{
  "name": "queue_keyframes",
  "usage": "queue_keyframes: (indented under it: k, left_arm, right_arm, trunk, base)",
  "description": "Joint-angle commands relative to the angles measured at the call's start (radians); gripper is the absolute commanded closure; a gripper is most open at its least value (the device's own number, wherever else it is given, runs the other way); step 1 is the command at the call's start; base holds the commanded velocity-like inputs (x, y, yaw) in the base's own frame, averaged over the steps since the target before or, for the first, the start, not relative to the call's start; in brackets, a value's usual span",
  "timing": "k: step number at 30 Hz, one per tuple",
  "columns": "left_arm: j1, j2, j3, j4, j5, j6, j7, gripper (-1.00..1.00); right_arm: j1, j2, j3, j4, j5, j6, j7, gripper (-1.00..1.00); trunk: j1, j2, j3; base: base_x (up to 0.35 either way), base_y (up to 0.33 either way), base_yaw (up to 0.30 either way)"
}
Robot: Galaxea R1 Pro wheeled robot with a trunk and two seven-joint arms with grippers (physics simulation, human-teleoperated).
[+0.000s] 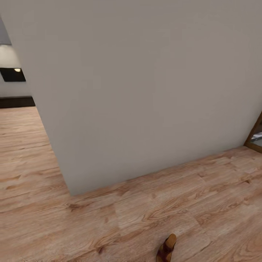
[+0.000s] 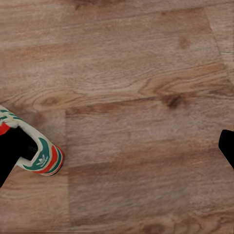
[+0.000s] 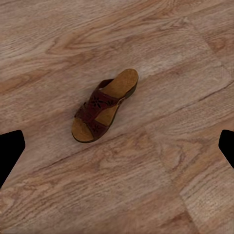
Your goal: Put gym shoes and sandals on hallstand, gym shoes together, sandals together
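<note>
One broad grey wall [image 1: 145, 91] is faced across the corridor floor [image 1: 91, 225] of light wood-grain planks, with a darker room glimpsed past the wall's corner and a wooden frame [image 1: 255, 136] at the far side. One sandal [image 3: 105, 105] is seen lying flat on the planks ahead of the right gripper [image 3: 117, 151], centred between its widely spread fingers with its long axis set diagonally across the gap, so the right arm is judged the nearer. One gym shoe [image 2: 41, 156] is seen by its heel, on the floor partly hidden behind one fingertip [image 2: 12, 153] of the equally spread left gripper [image 2: 117, 151].
</note>
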Motion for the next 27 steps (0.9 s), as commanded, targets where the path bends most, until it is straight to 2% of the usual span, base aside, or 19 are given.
queue_keyframes:
  k: [1, 9, 10, 15, 16, 20, 27]
  left_arm:
    - [-0.004, 0.000, 0.001, 0.001, 0.001, -0.001, -0.001, -1.00]
    - [-0.013, 0.008, 0.000, -0.011, -0.002, 0.011, -0.003, -1.00]
    - [-0.032, 0.009, -0.003, -0.015, -0.005, 0.012, -0.003, -1.00]
    - [-0.089, 0.010, -0.010, -0.011, -0.010, 0.017, -0.002, -1.00]
    - [-0.115, 0.011, -0.012, -0.003, -0.010, 0.025, -0.003, -1.00]
    - [-0.122, 0.009, -0.015, 0.009, -0.012, 0.027, -0.006, -1.00]
    - [-0.116, 0.011, -0.015, 0.024, -0.012, 0.022, -0.008, -1.00]
  right_arm:
    - [0.000, -0.001, 0.000, -0.003, -0.005, -0.003, -0.001, -1.00]
    - [-0.002, -0.003, -0.001, -0.070, -0.007, -0.002, -0.001, -1.00]
    - [-0.002, -0.003, -0.001, -0.125, -0.006, 0.000, -0.001, -1.00]
    - [-0.008, -0.004, -0.001, -0.197, -0.006, 0.006, -0.001, -1.00]
    - [-0.033, -0.004, -0.001, -0.219, -0.005, 0.009, -0.001, -1.00]
    - [-0.065, -0.003, -0.001, -0.212, -0.003, 0.009, -0.001, -1.00]
    - [-0.078, -0.003, -0.001, -0.163, -0.004, 0.006, -0.001, -1.00]
  trunk:
    - [0.004, -0.008, -0.005]
    - [0.034, -0.064, -0.040]
    - [0.038, -0.071, -0.045]
    - [0.057, -0.106, -0.066]
    - [0.061, -0.113, -0.071]
    - [0.077, -0.141, -0.088]
    - [0.103, -0.190, -0.119]
  base:
    - [0.000, 0.000, 0.196]
    - [0.000, 0.000, 0.196]
    - [0.000, 0.000, 0.196]
    - [0.000, 0.000, 0.196]
    - [0.000, 0.000, 0.195]
    - [0.000, 0.000, 0.195]
    - [0.000, 0.000, 0.193]
